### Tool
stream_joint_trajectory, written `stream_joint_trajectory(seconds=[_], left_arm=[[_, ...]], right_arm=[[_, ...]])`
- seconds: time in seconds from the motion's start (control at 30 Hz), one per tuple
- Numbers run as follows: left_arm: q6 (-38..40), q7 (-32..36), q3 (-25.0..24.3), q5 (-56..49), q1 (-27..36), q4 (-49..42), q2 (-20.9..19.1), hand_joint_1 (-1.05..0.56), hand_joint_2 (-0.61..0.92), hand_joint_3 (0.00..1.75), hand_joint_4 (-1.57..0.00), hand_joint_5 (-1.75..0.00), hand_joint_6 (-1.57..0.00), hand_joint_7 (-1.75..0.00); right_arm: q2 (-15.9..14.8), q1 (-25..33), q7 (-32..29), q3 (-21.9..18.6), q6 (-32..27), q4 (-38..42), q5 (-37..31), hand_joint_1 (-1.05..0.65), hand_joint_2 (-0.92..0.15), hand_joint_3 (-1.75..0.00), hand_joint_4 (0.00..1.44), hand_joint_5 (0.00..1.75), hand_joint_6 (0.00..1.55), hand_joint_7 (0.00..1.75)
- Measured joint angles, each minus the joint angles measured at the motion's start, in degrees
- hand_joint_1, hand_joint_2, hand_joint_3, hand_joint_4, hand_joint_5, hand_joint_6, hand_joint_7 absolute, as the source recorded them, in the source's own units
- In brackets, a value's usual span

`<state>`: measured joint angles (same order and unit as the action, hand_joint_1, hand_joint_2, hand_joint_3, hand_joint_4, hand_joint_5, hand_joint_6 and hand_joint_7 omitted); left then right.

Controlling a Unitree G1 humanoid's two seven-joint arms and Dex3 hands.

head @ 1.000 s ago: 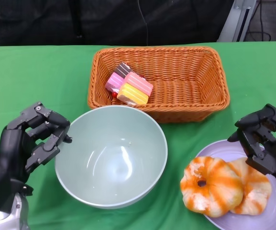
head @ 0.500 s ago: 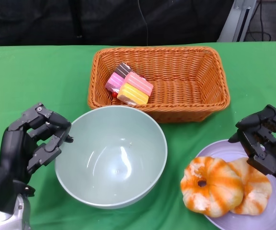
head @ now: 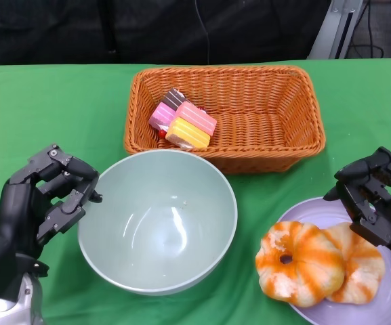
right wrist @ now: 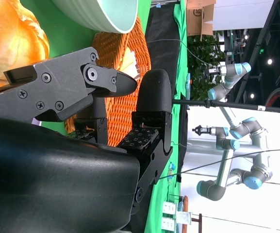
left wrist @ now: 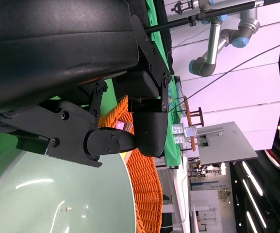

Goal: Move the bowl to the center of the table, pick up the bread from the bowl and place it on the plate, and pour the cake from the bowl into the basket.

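Right hand empty, bread, bowl rim, wicker basket beyond its fingers

Left robot hand and right robot hand: both were matte black, built of angular segmented links joined by small round screws, behind a smooth rounded black shell; a silver forearm section showed below the left one

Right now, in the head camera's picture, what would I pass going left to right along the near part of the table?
Left hand → bowl → bread on the plate → right hand.
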<state>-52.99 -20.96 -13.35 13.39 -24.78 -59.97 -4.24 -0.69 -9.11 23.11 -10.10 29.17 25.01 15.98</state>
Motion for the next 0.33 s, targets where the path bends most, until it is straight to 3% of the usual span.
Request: stream_joint_trajectory(seconds=[0.33], left_arm=[[0.00,-0.76,-0.68,0.11,-0.36,-0.22,0.17,-0.14,0.92,0.36,-0.74,-1.59,-0.78,-1.31]], right_arm=[[0.01,-0.24,-0.61,-0.20,0.76,0.79,0.05,-0.10,-0.79,-0.63,0.77,1.49,0.70,1.17]])
